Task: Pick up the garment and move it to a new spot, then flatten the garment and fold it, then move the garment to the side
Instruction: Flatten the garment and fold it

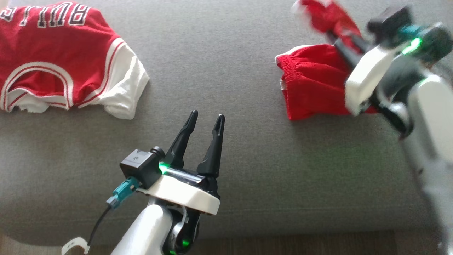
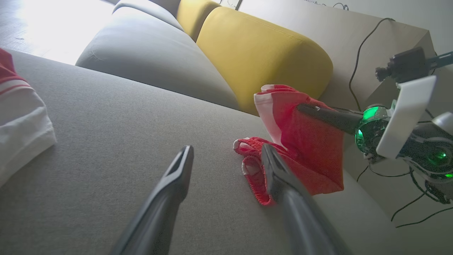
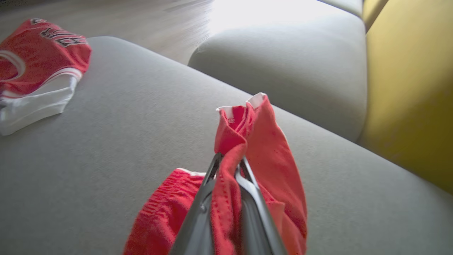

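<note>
Across the head view a broad grey fabric seat surface (image 1: 247,53) is spread, and both garments are carried on it. Behind it, in the left wrist view, a rounded grey upholstered cushion (image 2: 141,46) and a rounded mustard-yellow upholstered cushion (image 2: 262,53) are set side by side. A beige panel (image 2: 336,32) with dark cables hanging down it is seen beyond them.

At the robot's far left a red and white basketball jersey with dark lettering (image 1: 53,53) is laid folded on the seat, well apart from everything else. At the robot's right a pair of red shorts with an elastic waistband and white trim (image 1: 311,85) is found. The waistband end is rested on the grey surface, while one white-edged leg is lifted above it.

That raised cloth is pinched between the two dark fingers of the right gripper (image 3: 230,157), which are closed down tightly on the fabric. The red material is draped over both sides of them. This arm is blurred in the head view.

The left gripper (image 1: 207,115) is held above bare seat between the two garments. Its fingers are spread wide and nothing is gripped. In its own wrist view the shorts are partly hidden behind one finger.
</note>
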You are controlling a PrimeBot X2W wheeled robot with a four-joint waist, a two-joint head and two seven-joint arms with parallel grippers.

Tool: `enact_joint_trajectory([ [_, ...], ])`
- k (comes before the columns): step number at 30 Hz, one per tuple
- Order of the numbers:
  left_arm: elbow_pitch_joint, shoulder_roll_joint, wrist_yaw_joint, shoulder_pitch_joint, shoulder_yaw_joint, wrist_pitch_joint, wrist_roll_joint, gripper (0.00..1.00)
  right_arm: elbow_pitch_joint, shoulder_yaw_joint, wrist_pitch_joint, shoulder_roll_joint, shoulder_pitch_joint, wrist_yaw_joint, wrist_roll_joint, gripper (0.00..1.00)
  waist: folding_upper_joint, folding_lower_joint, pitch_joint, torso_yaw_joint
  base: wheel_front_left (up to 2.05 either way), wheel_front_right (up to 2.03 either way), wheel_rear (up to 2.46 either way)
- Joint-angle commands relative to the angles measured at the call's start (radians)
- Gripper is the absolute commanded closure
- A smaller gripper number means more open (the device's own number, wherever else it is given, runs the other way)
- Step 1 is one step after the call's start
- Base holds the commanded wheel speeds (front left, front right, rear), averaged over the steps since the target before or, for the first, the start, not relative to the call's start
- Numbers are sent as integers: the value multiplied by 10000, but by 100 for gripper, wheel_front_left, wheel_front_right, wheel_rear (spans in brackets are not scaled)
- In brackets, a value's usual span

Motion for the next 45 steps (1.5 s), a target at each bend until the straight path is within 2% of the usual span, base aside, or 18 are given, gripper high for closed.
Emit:
enact_joint_trajectory([
  [1, -321, 26, 2, 52, 286, -51, -32, 0, -772, -50, 261, 190, 354, -6, -111, 100, 0, 1, -35, 93, 0, 0, 0],
  [7, -307, 26, 14, 80, 236, -51, -106, 0, -2288, -93, 1184, 676, 1638, -6, -343, 100, 0, 1, -139, 250, 0, 0, 0],
  [8, -302, 26, 15, 82, 227, -51, -118, 0, -2368, -112, 1265, 753, 1775, -6, -374, 91, 0, 1, -160, 265, 0, 0, 0],
  [10, -310, 26, 14, 80, 197, -51, -143, 0, -2441, -152, 1363, 861, 1973, -6, -462, 53, 0, 1, -196, 298, 0, 0, 0],
  [11, -314, 26, 12, 77, 184, -51, -154, 0, -2464, -177, 1385, 902, 2040, -6, -497, 0, 0, 1, -216, 313, 0, 0, 0],
  [17, -328, 26, -3, 139, 190, -51, -176, 0, -2825, -823, 992, 1039, 2229, -6, -589, 0, 0, 1, -306, 377, 0, 0, 0],
  [23, -355, 26, 9, 293, 248, -51, -229, 0, -3144, -2498, 574, 1013, 2731, -6, -759, 0, 0, 1, -464, 355, 0, 0, 0],
  [28, -479, 26, 88, 379, 434, -51, -102, 0, -3176, -3289, 176, 1012, 3438, -6, -891, 0, 0, 1, -592, 257, 0, 0, 0],
  [32, -522, 26, 487, 554, 849, -51, 127, 0, -2884, -3461, -1135, 1377, 3871, -6, -886, 0, 0, 1, -754, 72, 0, 0, 0],
  [41, -740, 26, 1209, 1236, 1688, -51, 888, 0, -1445, -3513, -4252, 2262, 4622, -6, -1756, 0, 0, 1, -1313, -90, 0, 0, 0],
  [45, -984, 26, 1539, 1643, 2216, -51, 1368, 0, -1076, -3445, -5134, 2573, 4993, -6, -2108, 0, 0, 1, -1540, -155, 0, 0, 0],
])
